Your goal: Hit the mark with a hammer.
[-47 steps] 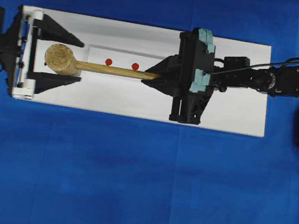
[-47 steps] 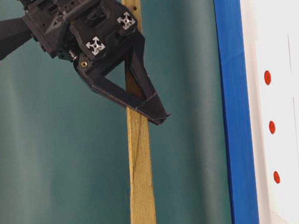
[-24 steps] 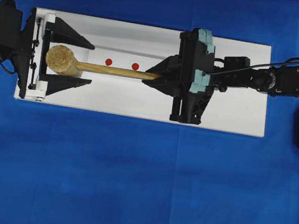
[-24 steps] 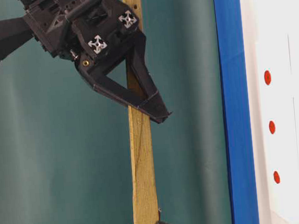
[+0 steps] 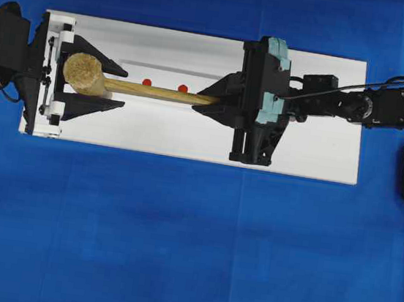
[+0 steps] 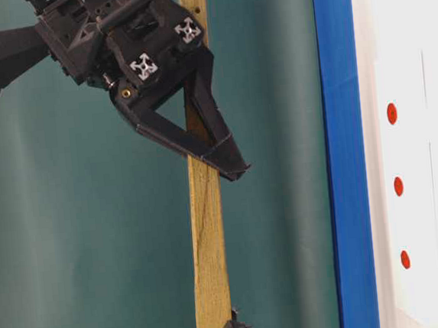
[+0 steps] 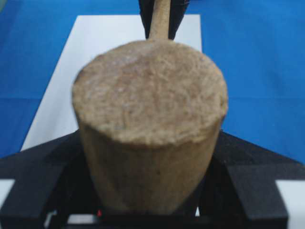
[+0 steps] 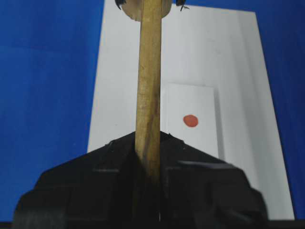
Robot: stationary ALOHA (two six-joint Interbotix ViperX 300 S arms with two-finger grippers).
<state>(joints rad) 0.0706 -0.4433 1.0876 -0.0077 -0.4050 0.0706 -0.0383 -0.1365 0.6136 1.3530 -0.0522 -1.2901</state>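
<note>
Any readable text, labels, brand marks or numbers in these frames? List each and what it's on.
None readable.
Right gripper: two white cross-shaped marks on its body, symbols rather than letters.
White board: red dots only, no text.
Hammer: bare wood, no print.

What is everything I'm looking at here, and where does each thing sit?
Hammer: one, light-brown wood, level above the board, head on the left.
Red marks: three, red, in a row on the board's raised strip.
Board: one, white, on the cloth.
Cloth: one, blue, covering the table.
Left gripper: black, fingers flanking the hammer's head.
Right gripper: black, shut on the handle's end.
</note>
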